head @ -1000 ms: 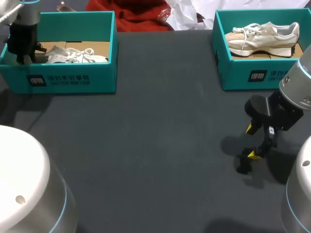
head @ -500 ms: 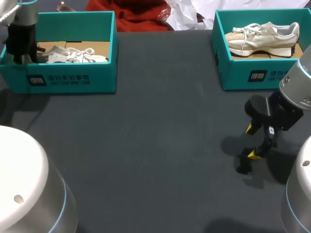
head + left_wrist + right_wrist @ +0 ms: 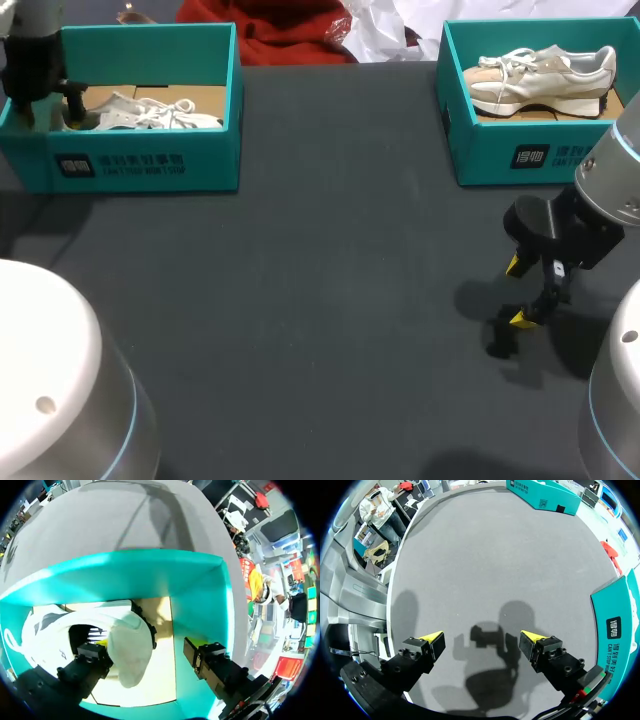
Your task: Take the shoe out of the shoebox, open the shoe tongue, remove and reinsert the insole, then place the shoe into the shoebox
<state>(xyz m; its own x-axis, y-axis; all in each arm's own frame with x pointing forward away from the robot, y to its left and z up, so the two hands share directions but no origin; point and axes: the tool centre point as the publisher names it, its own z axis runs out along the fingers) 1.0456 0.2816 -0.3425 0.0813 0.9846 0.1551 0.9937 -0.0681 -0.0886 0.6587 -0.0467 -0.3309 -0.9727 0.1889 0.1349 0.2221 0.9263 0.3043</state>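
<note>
Progress: judged to be at the very last step. The shoe has been put back in the box, so only the withdrawal of the left gripper is left to do.

Containers:
- The left shoebox point(image 3: 150, 165), teal and lidless, holds the white shoe point(image 3: 150, 115). The shoe lies on its side on the cardboard floor point(image 3: 155, 680), heel towards the box's outer end and laces towards the table's middle.
- The right shoebox point(image 3: 540, 155), of the same kind, holds a second shoe point(image 3: 540, 78), cream and beige, resting on its sole. Nothing is seen touching it.

Left gripper point(image 3: 48, 112): lowered into the heel end of the left shoebox. In the left wrist view its fingers are spread wide. One yellow tip is seen at the shoe's mouth, apparently just inside the collar, though the dark opening makes this hard to confirm. The other tip stands apart from the heel, near the box wall, with bare cardboard showing between it and the shoe. The heel is thus bracketed but not clamped, and the shoe has just been released.

Right gripper point(image 3: 518, 292): held above the bare table point(image 3: 330, 280), in front of the right shoebox and apart from it. Its fingers are spread, nothing is between them, and only its own shadow lies on the cloth below.

Next move, as judged: the left gripper is to be withdrawn from the box.
</note>
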